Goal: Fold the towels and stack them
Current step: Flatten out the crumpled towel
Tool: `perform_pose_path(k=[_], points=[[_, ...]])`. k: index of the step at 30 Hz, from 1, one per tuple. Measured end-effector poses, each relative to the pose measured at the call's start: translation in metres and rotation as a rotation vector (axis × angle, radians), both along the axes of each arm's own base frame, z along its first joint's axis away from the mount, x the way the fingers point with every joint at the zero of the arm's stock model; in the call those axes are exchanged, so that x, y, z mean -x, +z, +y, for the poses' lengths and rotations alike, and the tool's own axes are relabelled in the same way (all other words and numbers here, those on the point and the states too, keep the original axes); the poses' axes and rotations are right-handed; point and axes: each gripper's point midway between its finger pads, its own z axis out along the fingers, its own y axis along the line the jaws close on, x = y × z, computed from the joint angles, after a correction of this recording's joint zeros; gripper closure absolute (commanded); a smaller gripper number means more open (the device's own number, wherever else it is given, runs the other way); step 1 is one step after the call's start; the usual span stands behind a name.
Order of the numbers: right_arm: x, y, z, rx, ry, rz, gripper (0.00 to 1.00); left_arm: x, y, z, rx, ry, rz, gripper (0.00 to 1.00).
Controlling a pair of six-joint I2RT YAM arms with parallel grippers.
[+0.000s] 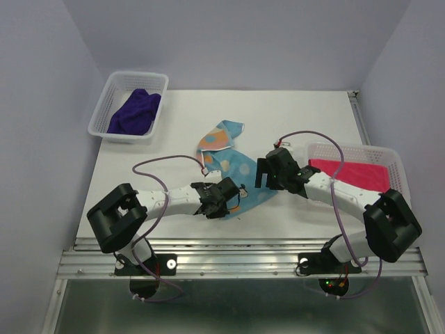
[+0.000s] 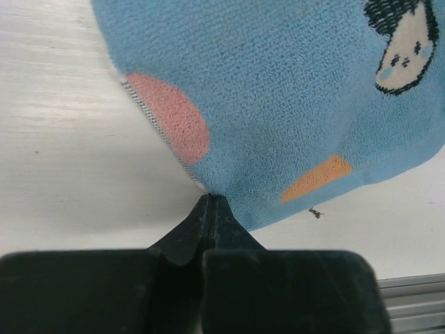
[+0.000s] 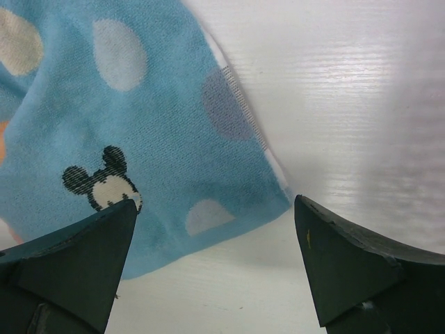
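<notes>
Three towels that we can count, all on a white table (image 1: 306, 118). Left basket (image 1: 104, 104) sits at the far left corner with the purple towel (image 1: 135, 111) bunched inside. Right basket (image 1: 348, 147) is at the right edge, with the pink towel (image 1: 351, 172) lying flat in it. The blue towel (image 1: 240, 170) lies rumpled mid-table between the two arms. Its far end shows an orange patch (image 1: 211, 141); we can't tell whether that is a fold or a separate cloth.

Left gripper (image 1: 235, 197) is at the blue towel's near edge. Right gripper (image 1: 262, 175) is at its right side.

Only the left wrist view shows the grip: left gripper (image 2: 211, 202) has its jaws pressed together, pinching the edge of the blue towel (image 2: 292, 90), which rises off the table there. The top view hides that contact.

The right wrist view shows the right gripper (image 3: 215, 202) spread wide and holding nothing, with a corner of the blue towel (image 3: 153, 118) flat on the table between its fingers.

We read no text. The only mark is a cartoon mouse print (image 2: 405, 45), also seen from the right wrist (image 3: 101, 182). In the top view it is small but can be made out.
</notes>
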Motion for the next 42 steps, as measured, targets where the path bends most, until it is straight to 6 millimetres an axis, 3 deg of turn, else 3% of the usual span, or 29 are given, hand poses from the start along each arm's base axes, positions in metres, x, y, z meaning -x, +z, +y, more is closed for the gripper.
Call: perform_pose_path(k=[5, 9, 13, 19, 22, 31, 33, 34, 35, 40, 41, 42], points=[[0.000, -0.003, 0.000, 0.007, 0.002, 0.006, 0.00, -0.006, 0.002, -0.020, -0.013, -0.031, -0.020, 1.00], [0.000, -0.004, -0.001, 0.012, 0.005, 0.009, 0.00, -0.008, 0.003, -0.021, -0.015, -0.023, -0.031, 1.00], [0.000, -0.005, -0.001, 0.017, 0.008, 0.010, 0.00, -0.009, 0.006, -0.009, -0.054, 0.024, -0.052, 1.00], [0.004, -0.019, -0.004, 0.043, 0.016, 0.055, 0.00, 0.003, 0.012, 0.032, -0.139, 0.059, -0.060, 1.00], [0.008, -0.021, 0.002, 0.025, 0.052, 0.074, 0.05, 0.002, 0.018, 0.038, -0.137, 0.077, -0.073, 1.00], [0.023, -0.040, 0.008, 0.036, 0.124, 0.163, 0.30, 0.003, 0.013, 0.044, -0.133, 0.096, -0.072, 1.00], [0.026, -0.042, 0.009, 0.041, 0.132, 0.173, 0.42, 0.003, 0.012, 0.044, -0.131, 0.096, -0.072, 1.00], [0.027, -0.043, 0.009, 0.042, 0.136, 0.177, 0.55, 0.003, 0.010, 0.044, -0.129, 0.096, -0.072, 1.00], [0.028, -0.045, 0.010, 0.046, 0.139, 0.183, 0.62, 0.004, 0.010, 0.044, -0.127, 0.096, -0.071, 1.00], [0.033, -0.050, 0.012, 0.063, 0.152, 0.194, 0.86, 0.002, 0.009, 0.041, -0.107, 0.095, -0.078, 1.00], [0.033, -0.050, 0.012, 0.064, 0.153, 0.196, 0.99, 0.002, 0.010, 0.040, -0.100, 0.095, -0.081, 1.00], [0.034, -0.050, 0.012, 0.065, 0.154, 0.197, 0.99, 0.002, 0.011, 0.039, -0.093, 0.093, -0.085, 1.00]])
